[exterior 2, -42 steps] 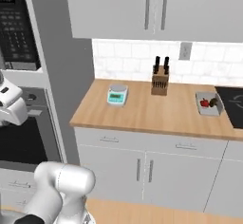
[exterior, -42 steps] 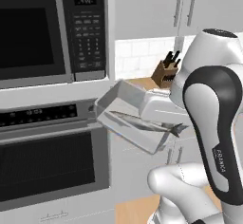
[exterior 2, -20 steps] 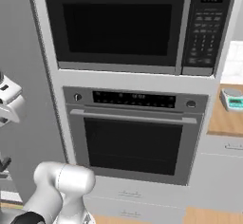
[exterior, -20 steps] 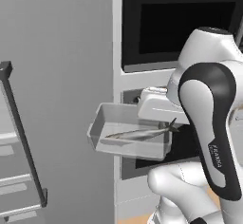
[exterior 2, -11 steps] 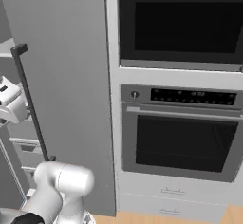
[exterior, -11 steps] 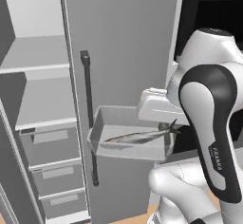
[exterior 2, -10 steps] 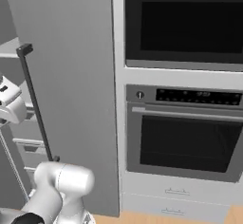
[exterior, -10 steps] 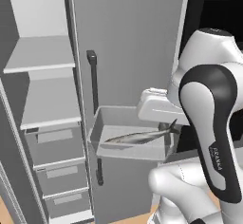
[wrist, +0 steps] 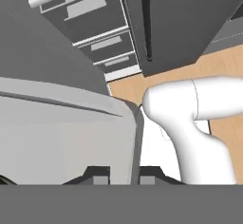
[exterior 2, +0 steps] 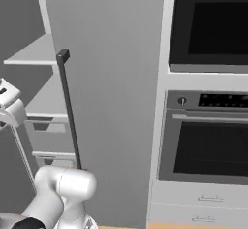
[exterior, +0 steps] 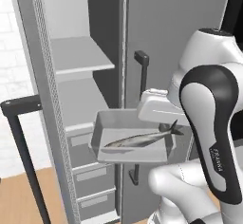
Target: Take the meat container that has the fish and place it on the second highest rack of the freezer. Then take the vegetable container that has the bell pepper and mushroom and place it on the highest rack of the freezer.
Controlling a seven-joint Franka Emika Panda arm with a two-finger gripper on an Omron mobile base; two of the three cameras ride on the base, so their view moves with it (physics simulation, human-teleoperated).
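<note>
I had the tool (wrist: pixel 121 178) closed tight on the rim of the meat container (exterior: pixel 130 142), its two tips pinching the tray wall. The pale grey tray hung level in front of the arm, with the fish (exterior: pixel 140 140) lying lengthwise inside. Just beyond it stood the open freezer (exterior: pixel 85 76), with two pale shelves (exterior: pixel 80 54) one above the other and drawers (exterior: pixel 92 178) beneath. The freezer door (exterior: pixel 28 123) stood open at the left. I judged the risks this way: held by one edge only, the tray could tip and let the fish slide out, or its far corner could catch the shelf lip or the door's ribbed edge while going in.
</note>
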